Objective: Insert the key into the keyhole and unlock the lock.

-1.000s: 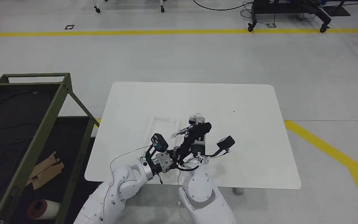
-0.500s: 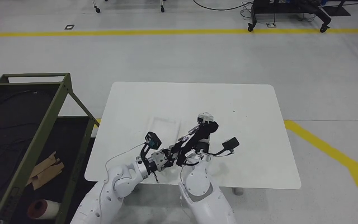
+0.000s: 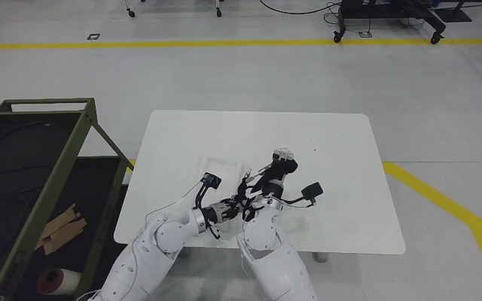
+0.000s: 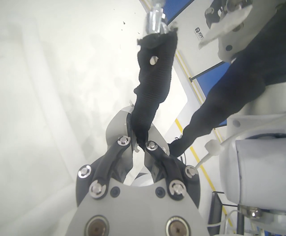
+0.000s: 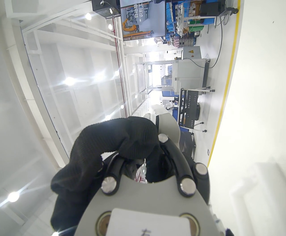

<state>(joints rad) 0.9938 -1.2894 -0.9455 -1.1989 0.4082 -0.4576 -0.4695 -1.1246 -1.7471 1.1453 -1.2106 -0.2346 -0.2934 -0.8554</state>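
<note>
now the right hand is farther out from the left hand than a moment ago. the left hand is clamped on a black strap, with the key, i think, shining at its far end. black cloth wraps the right hand, so i cannot tell if it is apart or together. i think the key is not in yet.

Black woven strap with one small metal eyelet. One end is pinched in the left gripper, and the strap stands off the white table. At the far end is a silvery metal piece, blurred; cannot tell whether key or lock.
</note>
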